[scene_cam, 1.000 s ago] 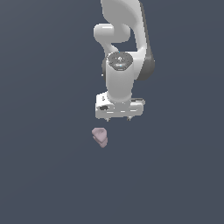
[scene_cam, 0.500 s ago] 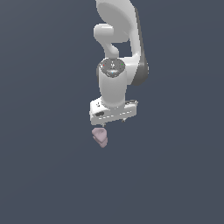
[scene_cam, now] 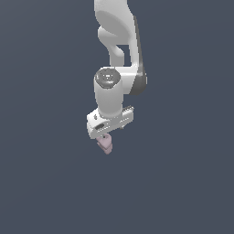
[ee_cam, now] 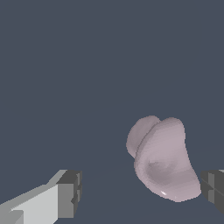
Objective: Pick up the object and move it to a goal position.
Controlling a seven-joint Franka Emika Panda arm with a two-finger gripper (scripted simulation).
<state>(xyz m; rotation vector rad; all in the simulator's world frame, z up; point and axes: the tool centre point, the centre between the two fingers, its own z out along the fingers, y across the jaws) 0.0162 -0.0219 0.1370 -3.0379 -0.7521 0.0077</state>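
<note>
The object (scene_cam: pixel 105 144) is a small pale pink-mauve lumpy piece lying on the dark grey floor. In the exterior view the white arm's hand hangs right over it and covers its upper part. My gripper (scene_cam: pixel 104 137) is open. In the wrist view the object (ee_cam: pixel 162 160) lies between the two dark fingertips (ee_cam: pixel 70 193), much nearer one of them, with a wide gap to the other. Neither pad touches it. The gripper (ee_cam: pixel 142 190) holds nothing.
A plain dark grey floor (scene_cam: pixel 183 183) fills both views. No other object or edge shows. The white arm (scene_cam: pixel 116 45) rises from the hand toward the top of the exterior view.
The hand has come down and shifted toward the exterior view's left, from above and beside the object to right over it, now covering its top. The object has not moved.
</note>
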